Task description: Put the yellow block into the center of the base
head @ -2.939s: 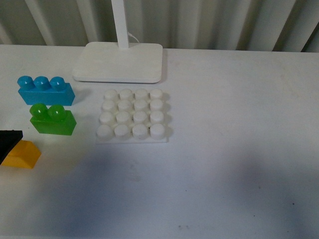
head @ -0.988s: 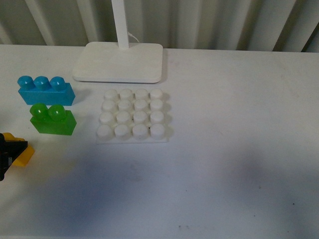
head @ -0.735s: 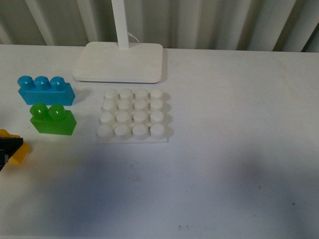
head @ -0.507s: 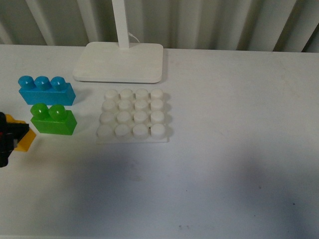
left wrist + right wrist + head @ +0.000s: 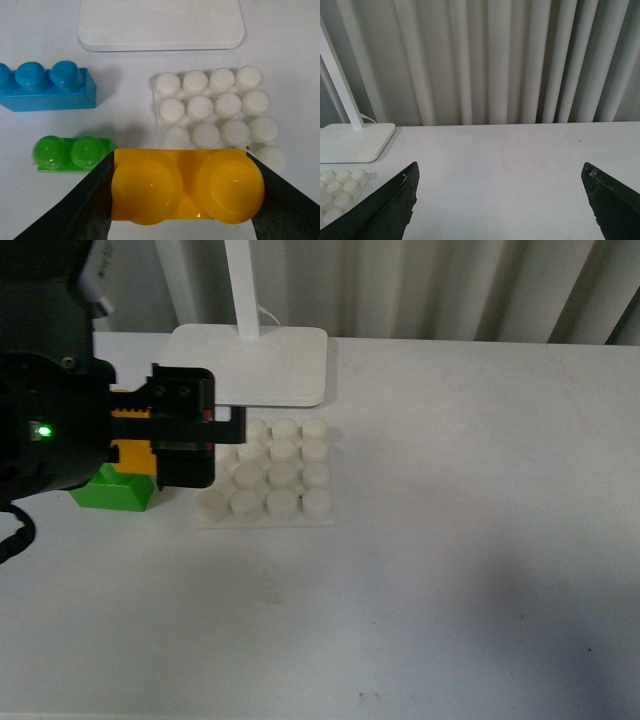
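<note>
Left gripper [image 5: 185, 435]: clamped on the yellow block [image 5: 186, 186], studs up, one finger at each short end. Base [image 5: 215, 112]: just ahead of the fingertips. The block covers part of its nearest row, and in the front view the gripper hides the back of its left column. The block appears clear of the base and lifted off the table, but its exact height cannot be judged. Green brick [image 5: 70, 152]: beside one finger. Blue brick [image 5: 42, 85]: beyond it, cut off at the frame edge. Right gripper [image 5: 502, 200]: spread wide, empty.

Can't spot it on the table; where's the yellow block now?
Front view, left side: the yellow block is clamped in the left end effector, at the base's left edge, beside the green brick.
</note>
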